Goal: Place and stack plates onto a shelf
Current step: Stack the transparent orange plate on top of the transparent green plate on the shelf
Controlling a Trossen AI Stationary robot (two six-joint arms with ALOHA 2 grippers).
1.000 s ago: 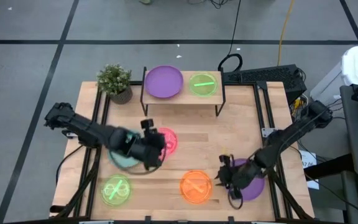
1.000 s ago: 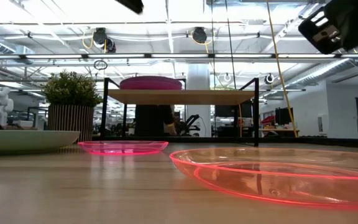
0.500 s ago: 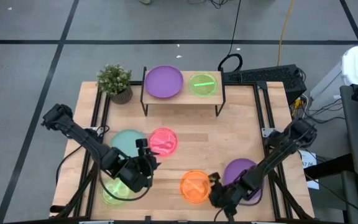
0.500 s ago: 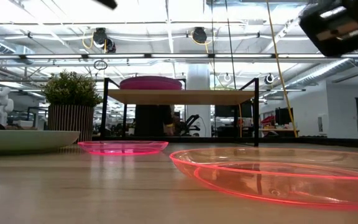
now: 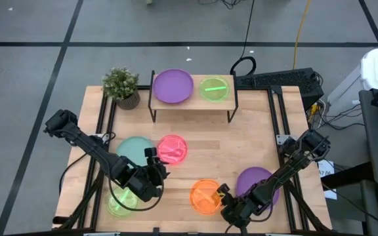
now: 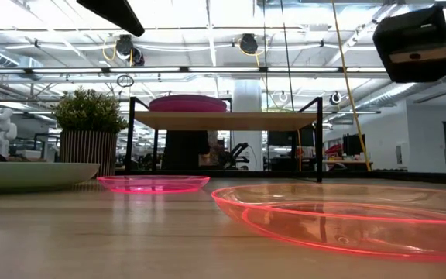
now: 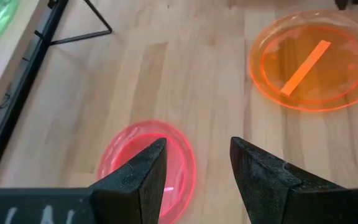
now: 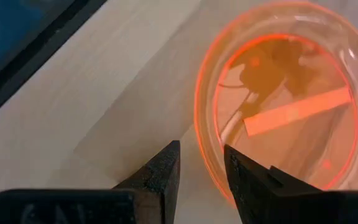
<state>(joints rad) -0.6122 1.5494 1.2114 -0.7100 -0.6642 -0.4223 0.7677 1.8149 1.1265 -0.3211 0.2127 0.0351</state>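
Note:
The shelf (image 5: 190, 98) stands at the table's far side with a purple plate (image 5: 172, 86) and a lime-green plate (image 5: 214, 89) flat on it. On the tabletop lie a teal plate (image 5: 131, 148), a pink plate (image 5: 173, 147), an orange plate (image 5: 205, 195), a purple plate (image 5: 260, 181) and a lime-green plate (image 5: 122, 200). My left gripper (image 7: 197, 146) hovers open between the pink and lime-green plates, with the pink plate (image 7: 146, 158) below its fingers. My right gripper (image 8: 202, 149) hovers open above the orange plate's right rim. Both stay high in the low view.
A potted plant (image 5: 121, 86) stands at the far left corner beside the shelf. Black rails (image 5: 104, 131) run along both sides of the table. Bare wood lies between the shelf and the plates (image 5: 241, 141). A keyboard (image 5: 277, 80) sits beyond the far right corner.
My left gripper has swung from above the teal and pink plates toward the near edge, uncovering the teal plate. My right gripper has moved from over the tabletop's purple plate toward the left and near edge, ending at the orange plate's rim. No plate has moved.

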